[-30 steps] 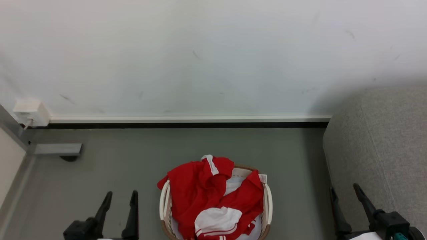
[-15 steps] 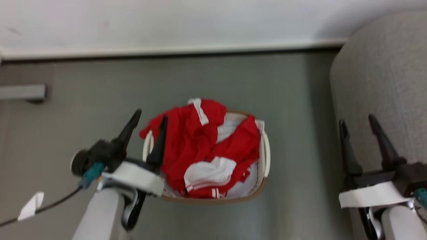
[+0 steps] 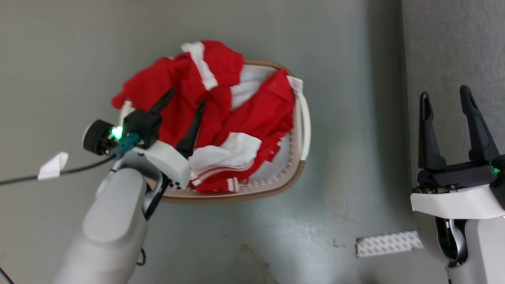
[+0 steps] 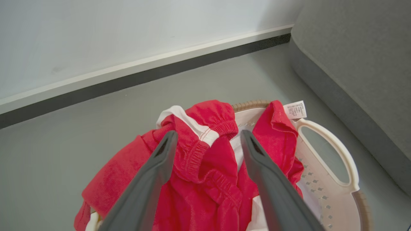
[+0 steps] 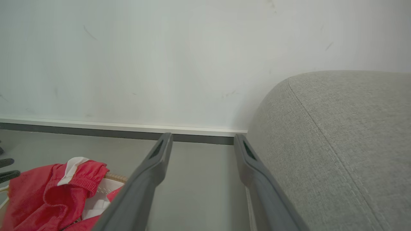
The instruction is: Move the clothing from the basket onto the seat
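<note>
The clothing [image 3: 256, 114], red with white stripes and panels, is heaped in the basket [image 3: 236, 195] on the floor and spills over its far-left rim. My left gripper [image 3: 187, 97] hovers open over the left side of the heap, with nothing between its fingers. In the left wrist view its fingers [image 4: 208, 132] straddle a red elastic waistband of the clothing [image 4: 199, 179], above the basket [image 4: 334, 150]. My right gripper [image 3: 444, 91] stands open and empty beside the grey seat [image 3: 453, 39]. The right wrist view shows this gripper [image 5: 202, 135] just left of the seat [image 5: 337, 134].
A wall with a white and dark baseboard [image 4: 144, 69] runs behind the basket. A black cable with a white tag [image 3: 53, 165] trails at the left. A pale textured strip [image 3: 388, 243] lies on the grey floor between basket and seat.
The head camera has tilted down, so the wall has left the picture. My left arm has come in from the lower left to above the basket. Both grippers stay open.
</note>
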